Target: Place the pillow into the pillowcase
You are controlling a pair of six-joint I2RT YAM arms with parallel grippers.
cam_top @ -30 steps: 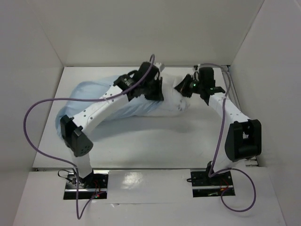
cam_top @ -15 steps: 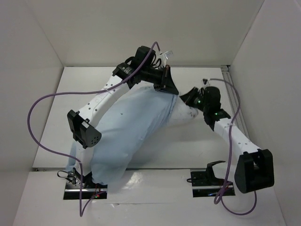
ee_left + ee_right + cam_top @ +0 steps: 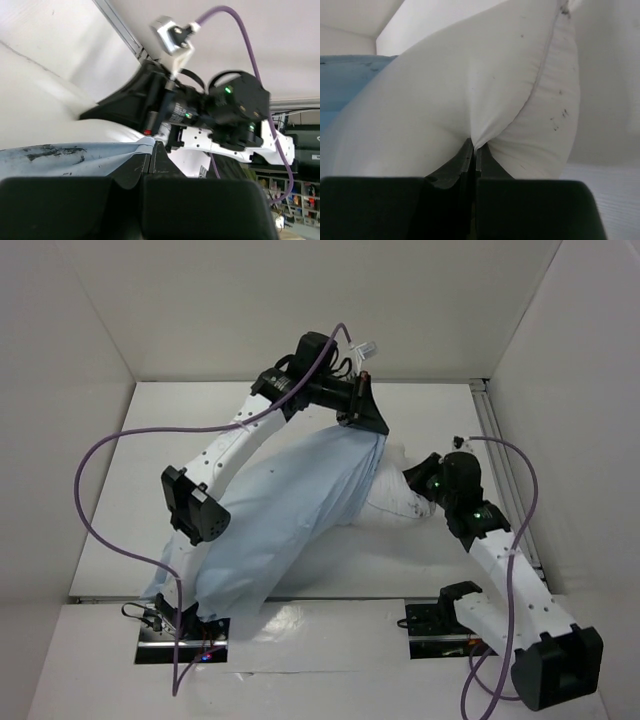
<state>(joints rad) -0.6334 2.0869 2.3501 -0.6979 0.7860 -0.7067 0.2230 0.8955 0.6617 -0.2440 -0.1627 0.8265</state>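
The light blue pillowcase [image 3: 290, 510] hangs stretched from the back middle down toward the left arm's base, covering most of the pillow. My left gripper [image 3: 372, 430] is raised at the back, shut on the pillowcase's top edge [image 3: 100, 152]. The white pillow [image 3: 390, 495] sticks out of the pillowcase on the right, plump and wrinkled. My right gripper [image 3: 412, 480] is shut on a pinch of the pillow's fabric [image 3: 485, 90], fingertips buried in a fold. In the right wrist view the blue pillowcase [image 3: 342, 82] shows at the left behind the pillow.
White walls close in the table at the back and both sides. A metal rail [image 3: 500, 455] runs along the right edge. Purple cables [image 3: 95, 490] loop off both arms. The right arm's elbow [image 3: 555, 670] hangs out past the near edge.
The left gripper lifted the pillowcase up and back, drawing it into a long hanging sheet. The right arm pulled back toward the near right with the pillow's end, its elbow swinging low.
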